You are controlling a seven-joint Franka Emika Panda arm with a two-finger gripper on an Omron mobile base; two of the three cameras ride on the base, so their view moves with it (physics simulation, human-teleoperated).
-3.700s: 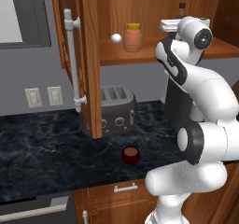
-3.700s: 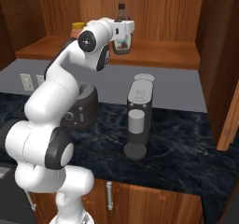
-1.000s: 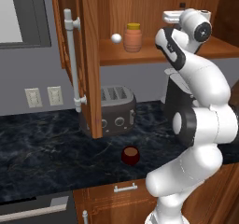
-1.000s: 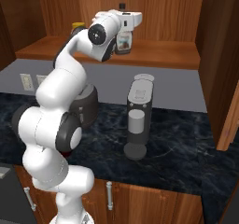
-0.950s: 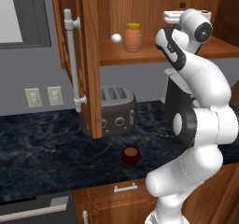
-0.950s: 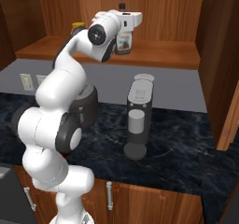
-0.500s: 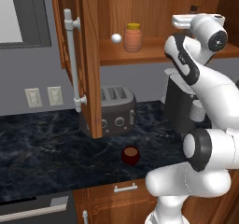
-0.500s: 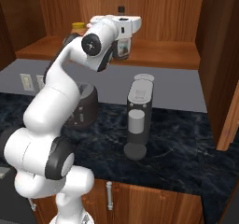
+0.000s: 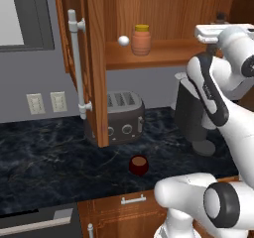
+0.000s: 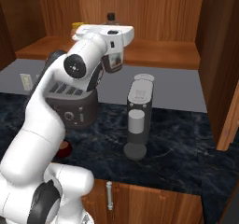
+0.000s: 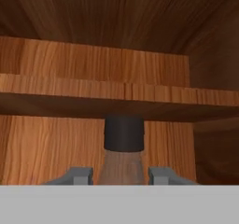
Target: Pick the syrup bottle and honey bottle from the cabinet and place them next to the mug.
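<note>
The robot's fingers (image 11: 119, 175) were clamped on the neck of the syrup bottle (image 11: 122, 148) in front of the open cabinet (image 9: 94, 58), the bottle's dark cap standing just above them in the hand view. In the right base view the bottle's cap (image 10: 111, 17) rose behind the white hand at the shelf. The honey bottle (image 9: 141, 40) stood farther left on the shelf, a small white ball (image 9: 123, 41) just beside it. Down on the dark desk (image 9: 44, 157), the red mug (image 9: 138, 165) sat near the front edge, with a toaster (image 9: 119, 118) behind it and a coffee machine (image 10: 139, 115) to the right.
</note>
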